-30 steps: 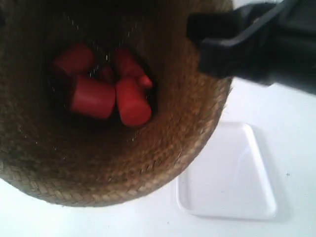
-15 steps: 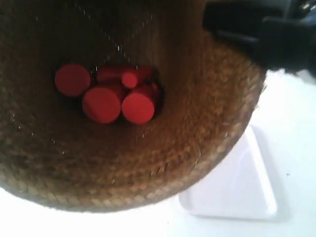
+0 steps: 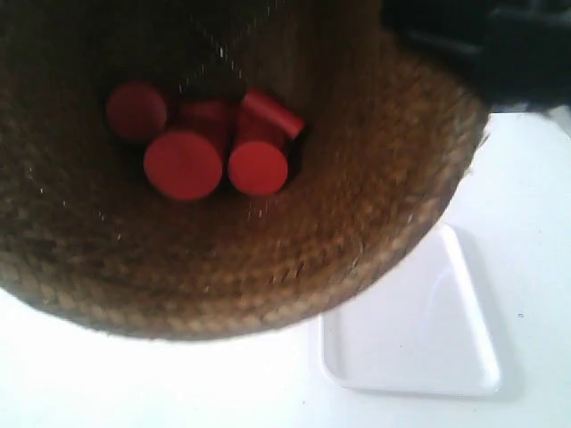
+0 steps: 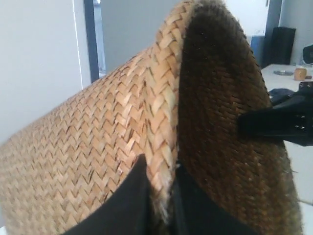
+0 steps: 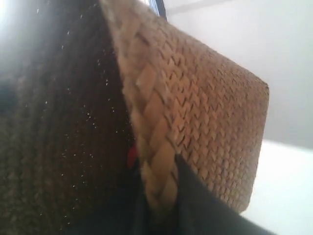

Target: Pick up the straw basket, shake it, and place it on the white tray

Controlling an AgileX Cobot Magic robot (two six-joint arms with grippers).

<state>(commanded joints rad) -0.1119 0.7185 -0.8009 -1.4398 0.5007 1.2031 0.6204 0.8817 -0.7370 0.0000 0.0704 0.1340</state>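
The straw basket [image 3: 357, 232] hangs in the air close to the exterior camera and fills most of that view, with several red cylinders [image 3: 183, 163] lying in its bottom. My left gripper [image 4: 159, 188] is shut on the basket's braided rim [image 4: 166, 112], one finger outside and one inside. On the opposite side my right gripper [image 5: 159, 196] is shut on the rim [image 5: 151, 142] in the same way. The white tray [image 3: 419, 330] lies on the table below, at the lower right, partly covered by the basket.
A dark blurred arm [image 3: 482, 45] crosses the upper right corner of the exterior view. The left wrist view shows the other gripper [image 4: 281, 122] on the far rim. White tabletop [image 3: 526, 187] surrounds the tray.
The basket has moved up and to the right, nearer the camera, and now overlaps more of the tray. The red cylinders have shifted and rolled inside it.
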